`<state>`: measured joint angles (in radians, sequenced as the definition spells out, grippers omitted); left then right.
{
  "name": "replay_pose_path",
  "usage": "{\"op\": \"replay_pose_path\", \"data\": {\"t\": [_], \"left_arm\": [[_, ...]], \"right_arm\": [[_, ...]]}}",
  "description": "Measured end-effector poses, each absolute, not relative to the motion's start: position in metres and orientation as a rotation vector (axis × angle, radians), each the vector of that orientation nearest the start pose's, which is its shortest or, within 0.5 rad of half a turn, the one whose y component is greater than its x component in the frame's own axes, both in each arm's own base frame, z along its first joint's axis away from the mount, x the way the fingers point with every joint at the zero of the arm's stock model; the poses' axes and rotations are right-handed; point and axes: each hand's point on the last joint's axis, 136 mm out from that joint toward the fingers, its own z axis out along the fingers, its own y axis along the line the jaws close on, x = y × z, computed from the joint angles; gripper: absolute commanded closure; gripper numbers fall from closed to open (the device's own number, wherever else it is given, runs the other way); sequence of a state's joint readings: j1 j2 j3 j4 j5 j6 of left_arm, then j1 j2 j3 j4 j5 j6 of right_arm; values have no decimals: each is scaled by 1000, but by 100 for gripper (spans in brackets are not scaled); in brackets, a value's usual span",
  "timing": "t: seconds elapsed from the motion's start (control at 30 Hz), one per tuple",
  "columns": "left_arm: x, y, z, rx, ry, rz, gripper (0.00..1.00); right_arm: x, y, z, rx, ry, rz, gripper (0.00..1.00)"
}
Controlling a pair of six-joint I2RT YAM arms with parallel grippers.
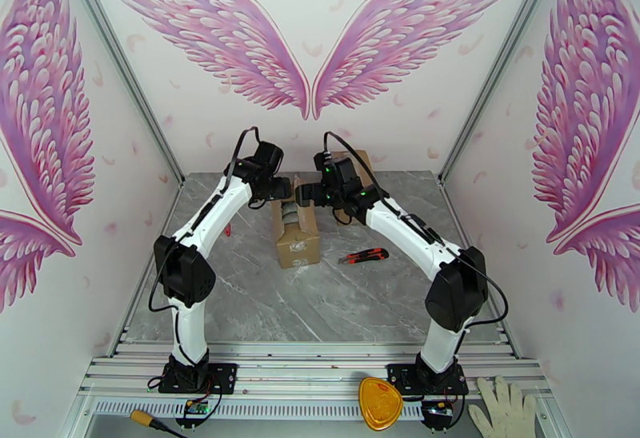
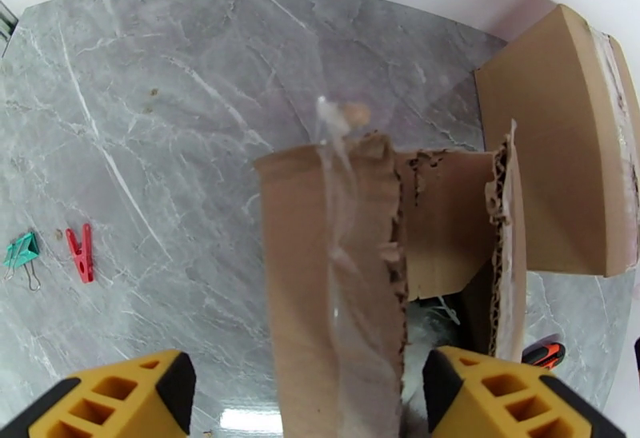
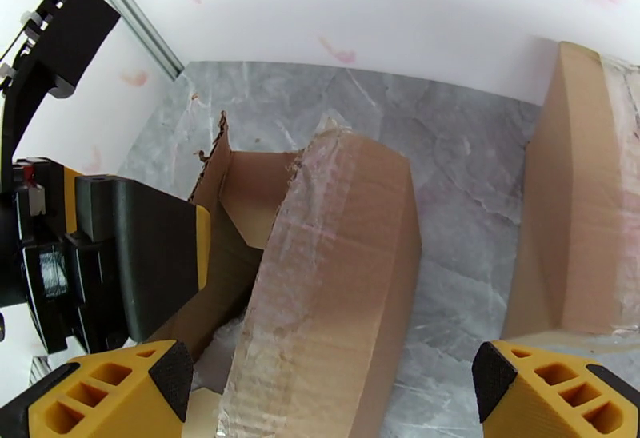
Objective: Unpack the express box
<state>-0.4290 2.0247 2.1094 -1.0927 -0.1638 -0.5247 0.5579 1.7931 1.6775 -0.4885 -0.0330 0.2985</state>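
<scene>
The express box is a long brown carton lying mid-table, its far end torn open. In the left wrist view a raised taped flap stands between my yellow fingers; the left gripper is open and astride it. White wrapping shows down inside the opening. My right gripper is open too, with the other taped flap rising between its fingers. From above, the left gripper and right gripper face each other over the box's far end.
A second closed carton stands behind the right arm, close to the back wall. A red-and-black utility knife lies right of the box. A red clip and a green binder clip lie to the left.
</scene>
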Motion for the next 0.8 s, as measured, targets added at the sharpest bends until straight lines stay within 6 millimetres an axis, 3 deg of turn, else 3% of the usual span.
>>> {"op": "replay_pose_path", "data": {"t": [0.17, 0.33, 0.5, 0.8], "left_arm": [[476, -188, 229, -175, 2558, -134, 28], [475, -192, 217, -138, 2599, -105, 41], [472, -191, 210, -101, 2629, -87, 62], [472, -189, 210, -52, 2645, -111, 86]], "right_arm": [[447, 284, 259, -302, 2200, 514, 1], [446, 281, 252, -299, 2213, 502, 1], [448, 276, 251, -286, 2216, 464, 2], [446, 266, 247, -279, 2253, 395, 3]]}}
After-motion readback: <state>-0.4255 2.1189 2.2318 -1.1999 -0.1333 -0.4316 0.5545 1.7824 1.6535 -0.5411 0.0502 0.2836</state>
